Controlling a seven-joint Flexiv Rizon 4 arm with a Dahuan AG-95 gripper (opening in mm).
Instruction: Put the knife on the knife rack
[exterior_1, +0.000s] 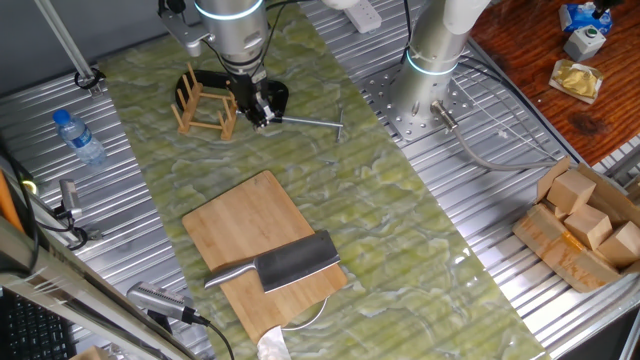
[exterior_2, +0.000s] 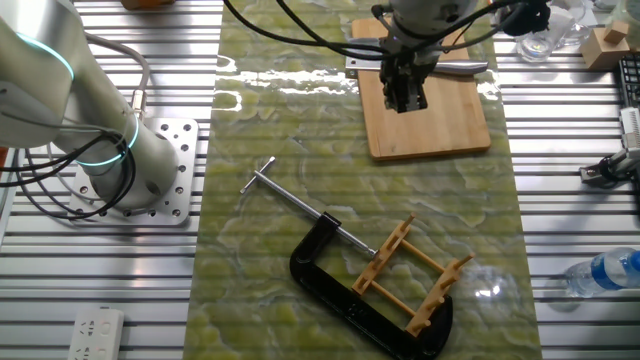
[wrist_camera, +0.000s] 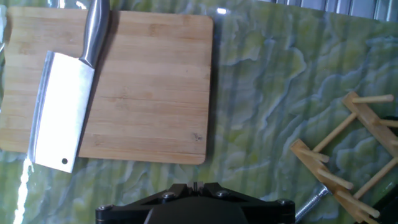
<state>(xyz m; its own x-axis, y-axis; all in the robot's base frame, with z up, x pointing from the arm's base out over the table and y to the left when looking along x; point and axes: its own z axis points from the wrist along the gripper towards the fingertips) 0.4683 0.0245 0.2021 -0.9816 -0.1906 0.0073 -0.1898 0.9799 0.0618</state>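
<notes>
While the knife (wrist_camera: 65, 106) lies untouched on the cutting board (wrist_camera: 149, 93) at upper left, nothing has been accomplished. Grasping and carrying to the rack (wrist_camera: 348, 155) at right remain; the jaws are shut.

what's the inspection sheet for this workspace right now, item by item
surface: green marbled mat on a ribbed metal table
job's things: knife lies flat on the bamboo cutting board, blade partly over the board's edge; knife rack stands apart from it, on the mat
clutter: black C-clamp around the rack's base; water bottle; wooden blocks; power strip
grippers: gripper hangs above the mat between board and rack, holding nothing; it is shut
cables: black cables run along the arm; more loop at a second arm's base
surroundings: second arm base bolted to the table; wooden desk beyond the table
</notes>
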